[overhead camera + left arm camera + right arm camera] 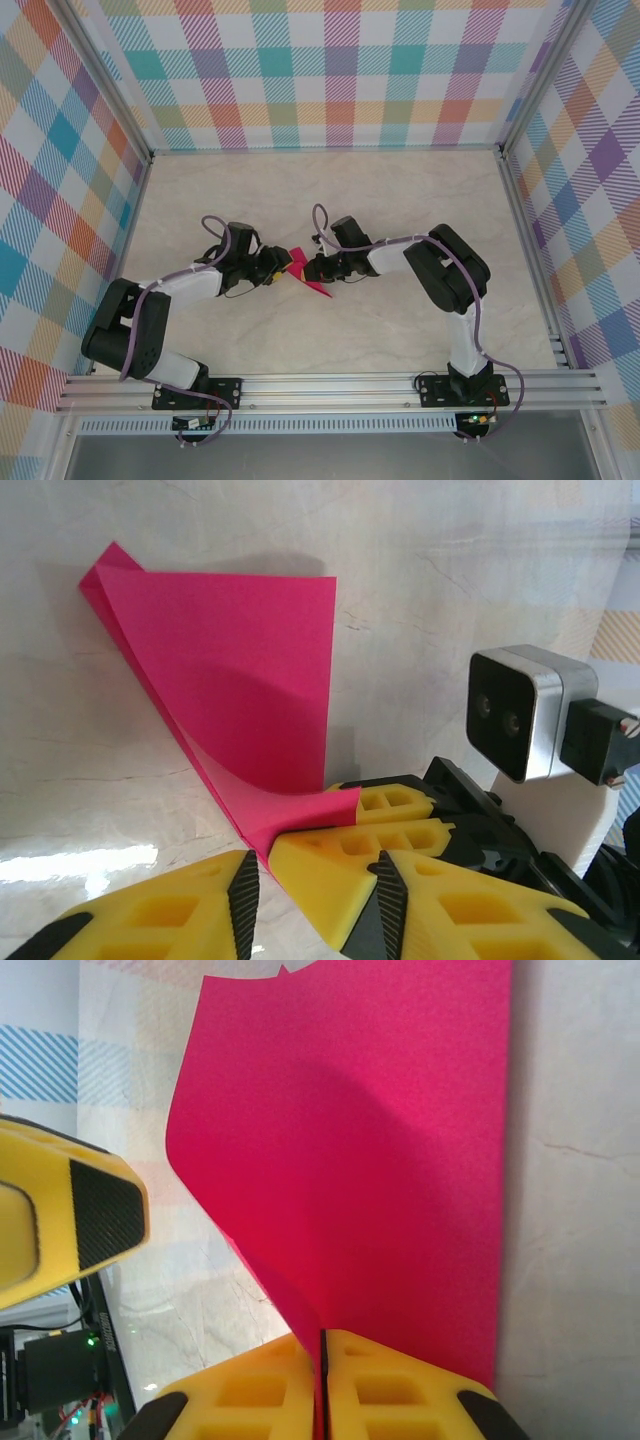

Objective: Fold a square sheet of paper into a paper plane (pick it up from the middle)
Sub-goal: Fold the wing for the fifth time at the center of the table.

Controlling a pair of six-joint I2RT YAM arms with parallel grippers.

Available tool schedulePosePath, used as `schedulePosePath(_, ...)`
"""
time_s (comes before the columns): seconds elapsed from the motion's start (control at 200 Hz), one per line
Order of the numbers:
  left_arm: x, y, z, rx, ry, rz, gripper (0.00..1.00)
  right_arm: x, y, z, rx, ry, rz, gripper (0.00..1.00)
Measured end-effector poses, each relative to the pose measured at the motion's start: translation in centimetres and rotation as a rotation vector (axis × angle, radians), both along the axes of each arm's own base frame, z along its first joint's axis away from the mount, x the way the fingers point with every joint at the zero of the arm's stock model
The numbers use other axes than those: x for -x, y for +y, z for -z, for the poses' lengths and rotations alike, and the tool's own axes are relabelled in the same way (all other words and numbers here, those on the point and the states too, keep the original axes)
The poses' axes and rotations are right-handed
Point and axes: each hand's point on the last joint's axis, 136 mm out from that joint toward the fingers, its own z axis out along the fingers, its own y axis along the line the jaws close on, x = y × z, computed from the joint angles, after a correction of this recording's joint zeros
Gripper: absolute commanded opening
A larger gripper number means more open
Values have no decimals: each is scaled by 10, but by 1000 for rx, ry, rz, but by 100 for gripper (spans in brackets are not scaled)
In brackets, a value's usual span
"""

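Yellow fingers [400, 1400] of the right pincer [322, 1350] clamp a corner of the half-folded square sheet of paper [380, 1160] at mid worktop [400, 200], the left pincer [315, 880] apart just beside it: an early fold seems underway, next calling for catching and flattening the loose flap

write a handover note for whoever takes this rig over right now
right tool: shut on the edge of the pink paper.
left tool: open, beside the paper, not gripping it.
paper: resting on the table, between the arms.
done: picked up, doubled along one fold, top layer curling.
left: every further fold; no plane shape yet.
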Motion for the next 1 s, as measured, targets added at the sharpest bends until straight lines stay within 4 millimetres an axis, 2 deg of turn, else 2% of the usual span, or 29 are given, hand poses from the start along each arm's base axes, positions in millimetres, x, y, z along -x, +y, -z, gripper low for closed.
schedulePosePath(0.65,-5,-11,26,-11,3,47,22,-6,-4,1,-21,102,90,4)
schedulePosePath(1.0,-9,-15,22,-9,-40,82,19,-7,-8,2,-25,171,119,2)
